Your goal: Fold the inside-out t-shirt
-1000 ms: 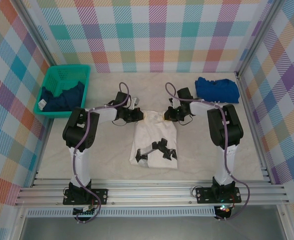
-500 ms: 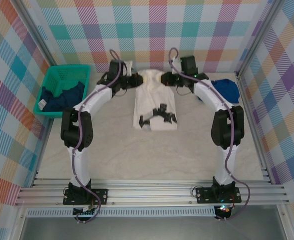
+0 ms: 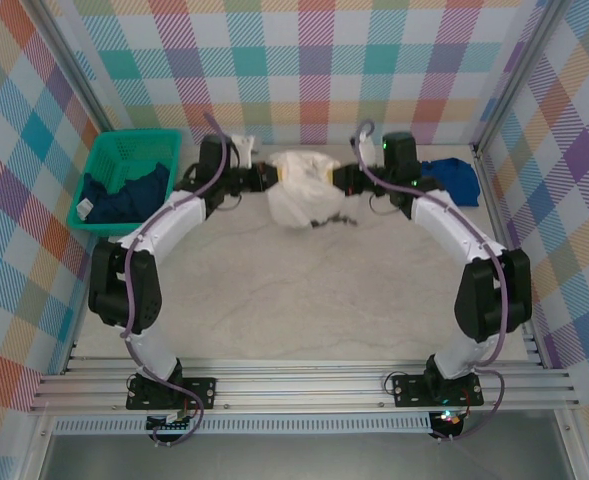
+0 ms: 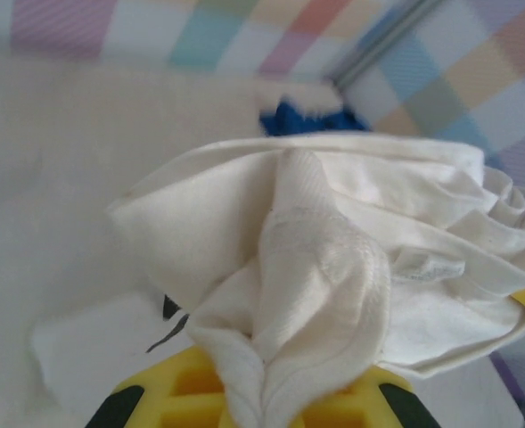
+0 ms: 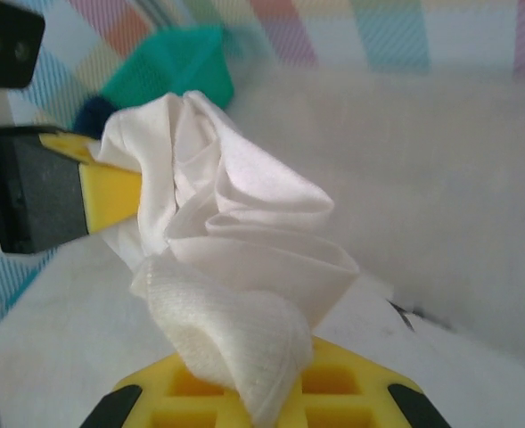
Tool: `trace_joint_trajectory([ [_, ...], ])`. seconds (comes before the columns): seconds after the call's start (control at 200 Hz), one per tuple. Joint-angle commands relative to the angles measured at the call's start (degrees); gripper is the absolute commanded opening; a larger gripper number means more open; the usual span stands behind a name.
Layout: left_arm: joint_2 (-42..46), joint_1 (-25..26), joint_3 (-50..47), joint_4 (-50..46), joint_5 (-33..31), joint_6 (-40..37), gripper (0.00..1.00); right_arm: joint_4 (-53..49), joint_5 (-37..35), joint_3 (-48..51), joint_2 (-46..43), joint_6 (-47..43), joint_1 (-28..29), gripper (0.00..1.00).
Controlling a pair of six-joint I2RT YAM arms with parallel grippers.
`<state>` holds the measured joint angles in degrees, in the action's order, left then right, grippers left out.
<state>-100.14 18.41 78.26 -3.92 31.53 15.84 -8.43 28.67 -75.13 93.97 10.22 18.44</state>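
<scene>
Grippers: left gripper and right gripper both clamp the inside-out t-shirt.
Your step: hold both ends level and taut.

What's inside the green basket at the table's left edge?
The green basket holds a crumpled dark navy garment with a small white tag at its near-left corner. The garment covers only the near part of the basket's floor, so anything beneath it cannot be seen.
</scene>
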Motion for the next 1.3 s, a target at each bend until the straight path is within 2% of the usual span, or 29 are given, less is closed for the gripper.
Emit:
trace_joint_trajectory([
  [0.0, 7.28, 3.82, -10.94, 5.70, 2.68, 2.88, 0.00, 3.97, 2.05, 11.42, -8.95, 2.18, 1.71, 0.00],
  [0.165, 16.95, 11.41, -26.86, 10.83, -0.50, 8.01, 0.00, 1.56, -1.15, 27.71, -21.90, 6.79, 2.70, 0.00],
  [0.3, 17.26, 15.11, -30.04, 9.94, -5.42, 9.34, 0.00, -2.61, -5.68, 32.78, -24.99, 8.25, 2.72, 0.00],
  [0.48, 12.36, 15.12, -30.00, 11.24, -8.16, 12.18, 0.00, -7.68, -13.54, 29.50, -20.74, 6.49, 2.66, 0.00],
  [0.745, 4.01, 14.90, -26.09, 10.26, -13.69, 9.83, 0.00, -11.01, -19.81, 20.31, -5.21, 3.51, 1.09, 0.01],
  [0.91, -1.44, 14.46, -23.22, 9.61, -17.34, 9.34, 0.10, -12.01, -22.48, 15.84, 3.81, 3.22, 0.23, 0.08],
  [1.065, -5.63, 13.89, -18.95, 6.91, -20.10, 9.19, 0.32, -15.70, -25.42, 9.72, 10.03, 3.63, -0.46, 0.20],
  [1.165, -3.70, 13.67, -17.32, 3.26, -23.42, 9.07, 0.44, -18.81, -27.58, 7.91, 8.30, 2.21, -1.50, 0.32],
  [1.295, 2.23, 13.67, -17.15, -3.67, -29.67, 7.88, 0.53, -21.83, -27.39, 8.05, 1.63, -0.20, -2.10, 0.46],
])
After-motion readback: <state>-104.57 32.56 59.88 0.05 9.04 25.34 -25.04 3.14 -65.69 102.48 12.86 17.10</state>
